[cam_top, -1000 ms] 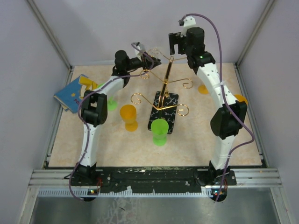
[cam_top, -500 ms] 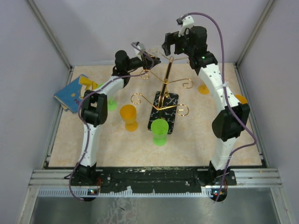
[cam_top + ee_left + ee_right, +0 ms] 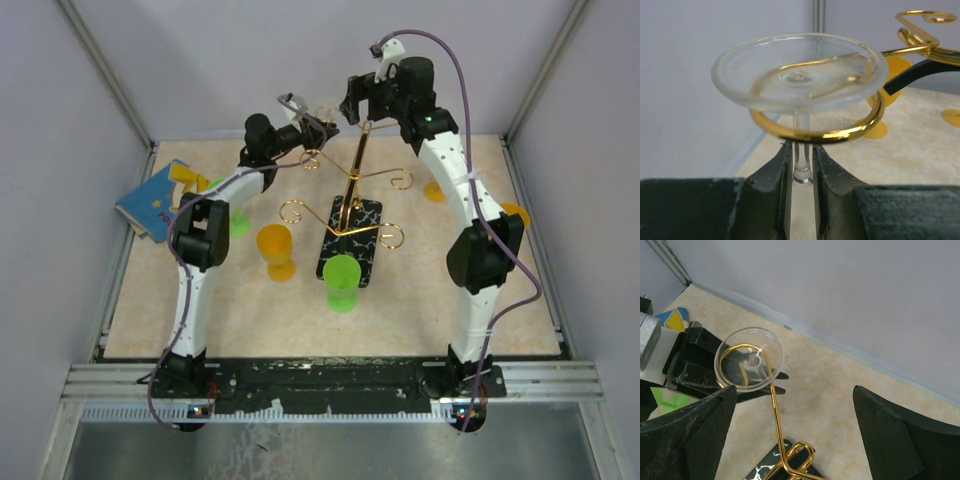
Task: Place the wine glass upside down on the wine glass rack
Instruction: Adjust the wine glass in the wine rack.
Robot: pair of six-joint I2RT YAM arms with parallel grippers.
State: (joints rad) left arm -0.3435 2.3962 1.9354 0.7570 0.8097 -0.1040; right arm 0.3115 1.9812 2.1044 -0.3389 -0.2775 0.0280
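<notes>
Swinging left since a second ago, the right gripper (image 3: 352, 100) now sits above the top of the thin gold wire wine glass rack (image 3: 362, 222) on its black marbled base, jaws spread wide and empty. The left gripper (image 3: 801, 156) is closed narrowly on the stem of the clear wine glass (image 3: 799, 75). The glass is inverted, its stem inside a curled rack arm and its round foot just above that loop.
</notes>
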